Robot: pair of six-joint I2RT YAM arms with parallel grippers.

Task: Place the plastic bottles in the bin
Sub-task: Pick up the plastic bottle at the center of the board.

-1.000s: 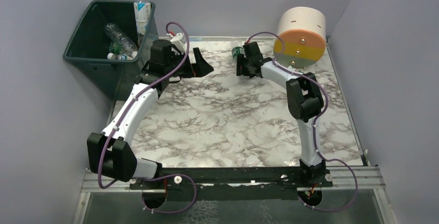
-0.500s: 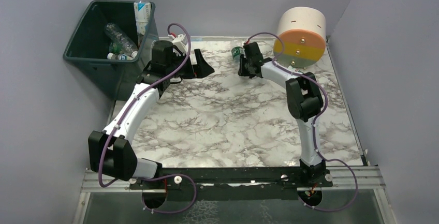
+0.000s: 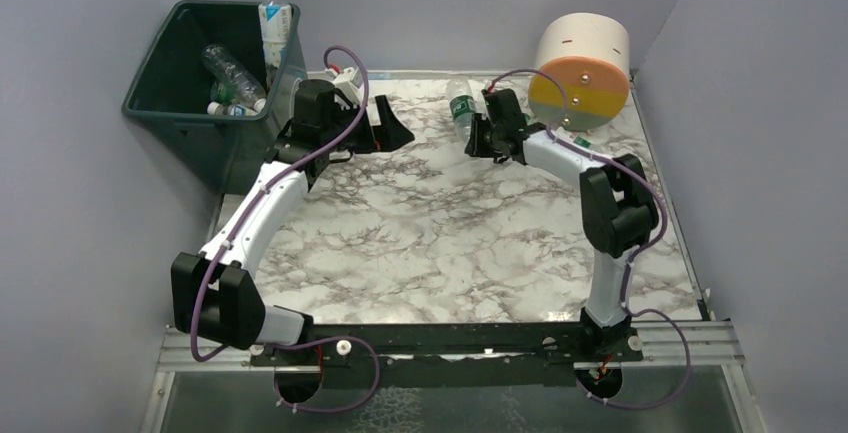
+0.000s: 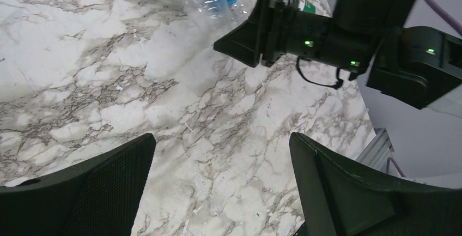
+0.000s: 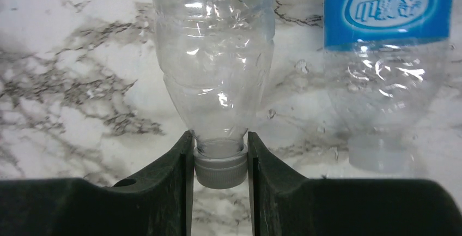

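**Right gripper.** The right gripper (image 5: 220, 165) is shown closed on the pale cap (image 5: 219, 171) of a clear, green-labelled bottle (image 5: 212, 67). The cap is pinched between the two black fingers (image 5: 163, 192), and the bottle body extends straight ahead of the fingertips. Whether the body rests on the marble-patterned tabletop (image 5: 71, 83) or is raised off it cannot be told. A second clear bottle with a blue label (image 5: 388, 23) is seen lying just to the right of the held one. It is aligned the same way, with its cap end nearest the gripper, and it is outside the grip.

**Left gripper.** The left gripper (image 4: 222, 138) is held with its fingers spread wide apart, and nothing is enclosed between them. Only tabletop is seen below the gap. The right gripper and both bottles are seen ahead of the left fingertips, well apart from them. In the top view the two grippers are seen facing one another across the far part of the table.

**Bin.** The dark green bin (image 3: 180, 113) is placed behind the left gripper, beyond its wrist and off the table's far left corner. A clear bottle (image 3: 232, 75) is seen lying inside it. A white-labelled bottle (image 3: 272, 18) is stood upright against the bin's far corner.

**Other object.** A cream, orange and yellow cylinder (image 3: 582, 68) is laid on its side behind the right gripper, beside its forearm.
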